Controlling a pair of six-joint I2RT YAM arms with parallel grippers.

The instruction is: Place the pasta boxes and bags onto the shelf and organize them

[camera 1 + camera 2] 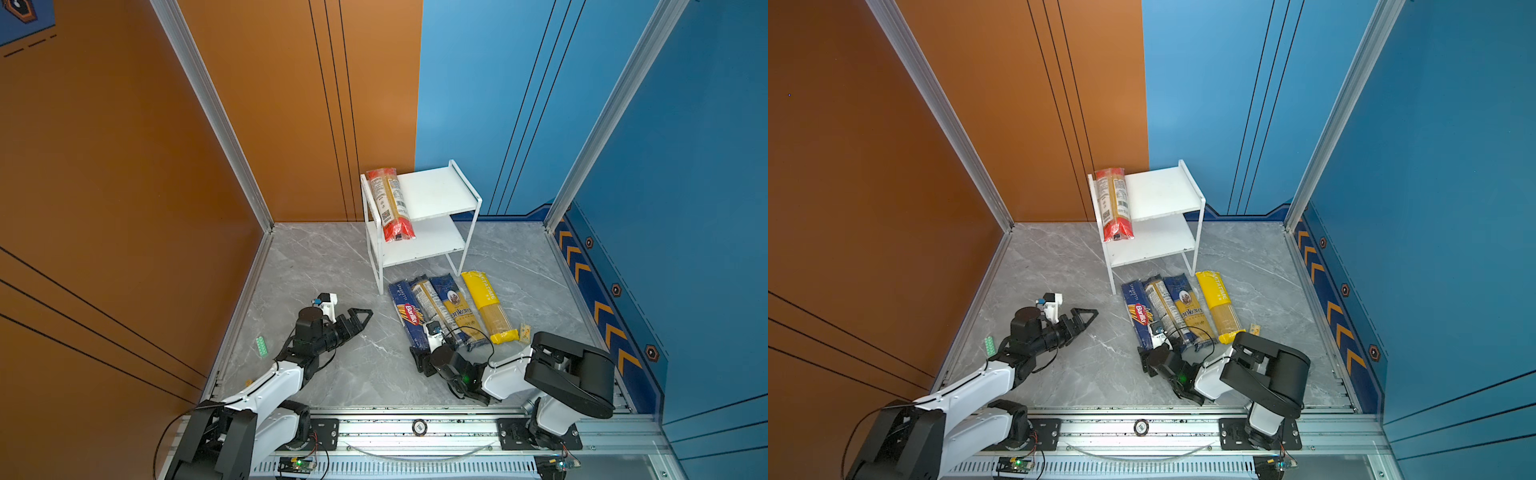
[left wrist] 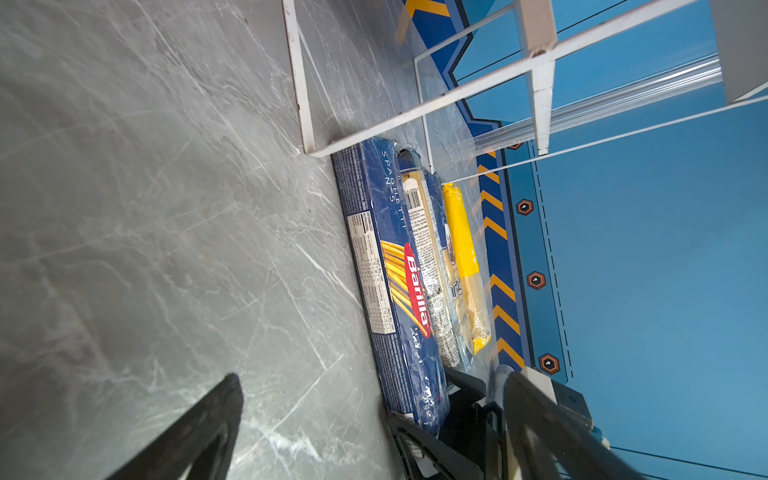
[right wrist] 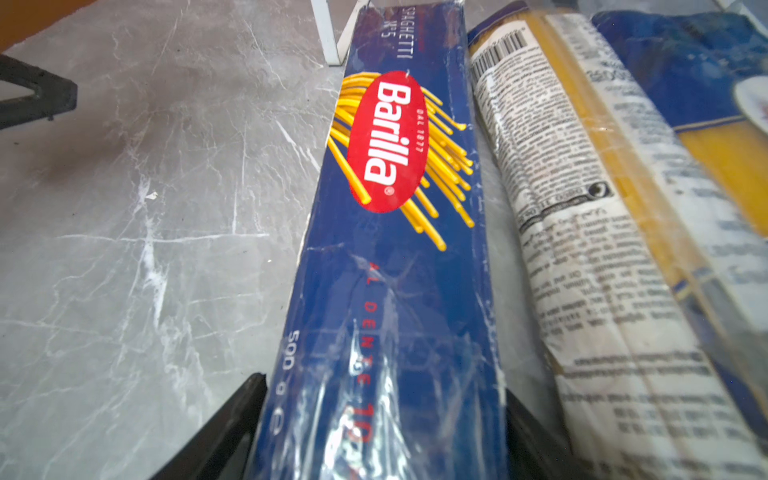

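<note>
Top views both show the desk with the job under way. At eight o'clock the left gripper hovers empty above the marble, its fingers spread wide and aimed toward three o'clock. At twelve o'clock stands the shelf. One red-ended pack lies along the nine o'clock edge of its top board, with the near end overhanging toward six. Four packs lie side by side on the desk at the shelf's six o'clock: the dark blue Barilla box, the clear labelled pack touching it, the blue-yellow portrait pack and the yellow pack. At five o'clock the right gripper has its fingers pressed against both long edges of the dark blue Barilla box at its near end. The box lies flat, not yet lifted.

Trouble looks likeliest on the lift. Gripped at one end only, the long box could sag or twist out of the fingers. Its far end sits just beside the shelf's front leg and could catch there. The clear labelled pack may be dragged along, and a careless pass could sweep the red-ended pack off.
</note>
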